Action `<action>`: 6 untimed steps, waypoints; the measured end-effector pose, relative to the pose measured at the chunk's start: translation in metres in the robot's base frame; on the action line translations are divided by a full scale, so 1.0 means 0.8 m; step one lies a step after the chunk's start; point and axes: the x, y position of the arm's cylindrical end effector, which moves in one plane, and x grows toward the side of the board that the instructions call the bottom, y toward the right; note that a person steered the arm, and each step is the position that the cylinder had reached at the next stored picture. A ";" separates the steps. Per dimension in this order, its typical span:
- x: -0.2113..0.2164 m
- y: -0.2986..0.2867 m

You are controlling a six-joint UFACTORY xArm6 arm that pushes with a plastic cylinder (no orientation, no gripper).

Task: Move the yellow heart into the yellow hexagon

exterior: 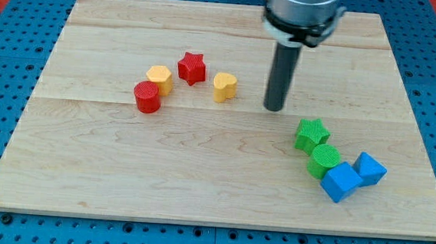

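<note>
The yellow heart (pixel 224 86) lies on the wooden board (pixel 199 174) near the middle, slightly toward the view's top. The yellow hexagon (pixel 159 79) lies to its left, with the red star (pixel 192 68) between them and a little higher. The red cylinder (pixel 147 97) touches the hexagon at its lower left. My tip (pixel 273 108) rests on the board to the right of the yellow heart, a short gap apart from it.
A green star (pixel 310 134), a green cylinder (pixel 325 159), a blue cube and a blue triangle (pixel 341 182) (pixel 369 169) cluster at the view's lower right. A blue pegboard (pixel 2 122) surrounds the board.
</note>
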 end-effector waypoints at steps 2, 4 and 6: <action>-0.031 -0.066; 0.001 -0.129; 0.032 -0.218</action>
